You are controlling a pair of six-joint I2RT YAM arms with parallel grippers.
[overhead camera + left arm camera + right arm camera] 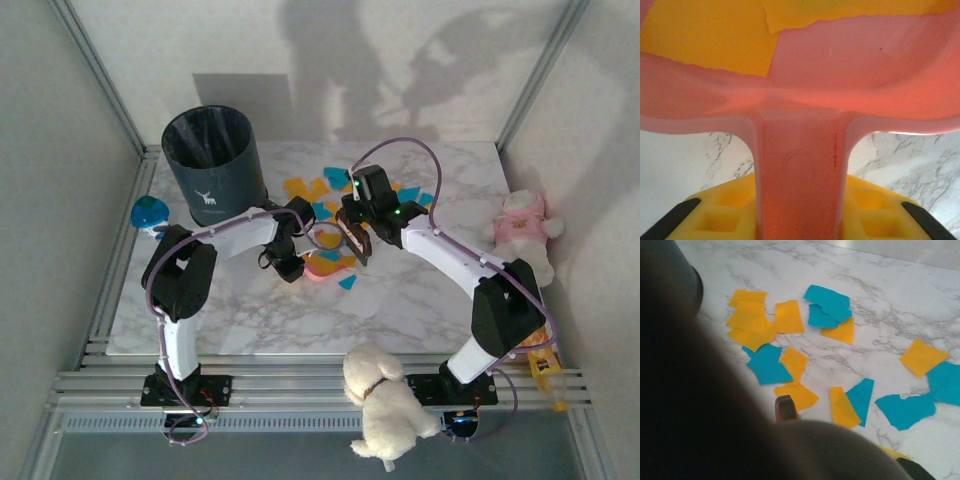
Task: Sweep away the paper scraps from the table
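Top external view puts the pink dustpan at centre frame, its handle clamped in my left gripper. On the left wrist view the yellow pads press either side of that handle, and orange pieces lie in the pan. My right gripper is closed tight on what I take to be a dark brush, just right of the pan's mouth.

To do this stroke well, I judge I should hold the pan's lip flat on the table and reach the brush beyond the far pieces. Then I drag them down-frame in short, low pulls, so the light paper slides in rather than flipping over the rim.

The paper scraps lie mostly above the pan in that view, right of the dark bin, with one teal piece just below the pan. On the right wrist view they are flat, torn-edged orange-yellow and teal squares and triangles. Some overlap, and they spread across the middle and right of the frame on grey-veined white marble.
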